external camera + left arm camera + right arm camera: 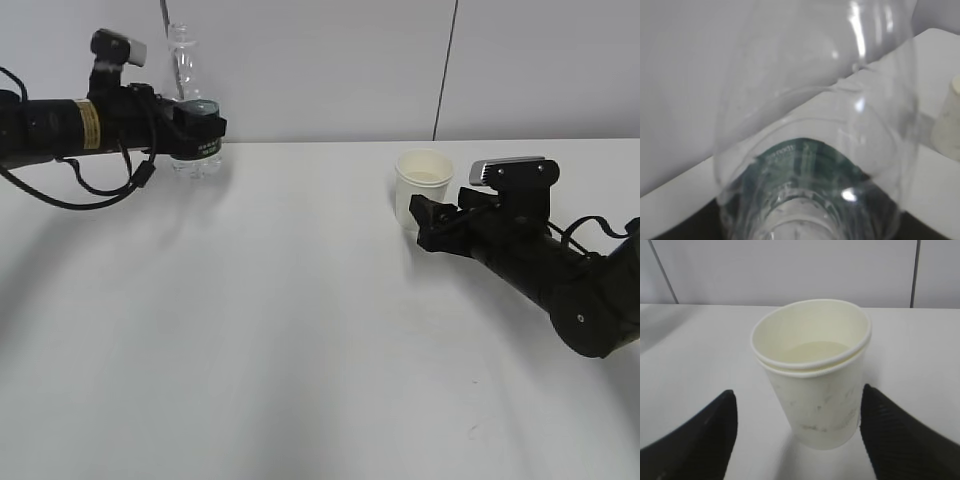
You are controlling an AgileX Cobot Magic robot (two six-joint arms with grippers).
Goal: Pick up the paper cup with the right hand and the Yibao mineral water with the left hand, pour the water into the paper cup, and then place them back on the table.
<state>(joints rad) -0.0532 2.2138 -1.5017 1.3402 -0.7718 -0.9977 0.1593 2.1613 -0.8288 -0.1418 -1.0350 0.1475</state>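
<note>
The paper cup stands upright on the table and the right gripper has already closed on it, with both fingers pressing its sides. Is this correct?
Not quite. The paper cup does stand upright on the table, but the right gripper is open: the right wrist view shows white table between the left finger and the cup's side.

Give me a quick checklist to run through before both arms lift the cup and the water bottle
1. Right gripper open, jaws either side of the paper cup: ok.
2. Cup upright on the table: ok.
3. Jaws touching the cup: not ok, a gap shows on the left side.
4. Left gripper at the Yibao mineral water: ok.
5. Left grip closed firmly: cannot tell.
6. Bottle upright: ok.
</note>
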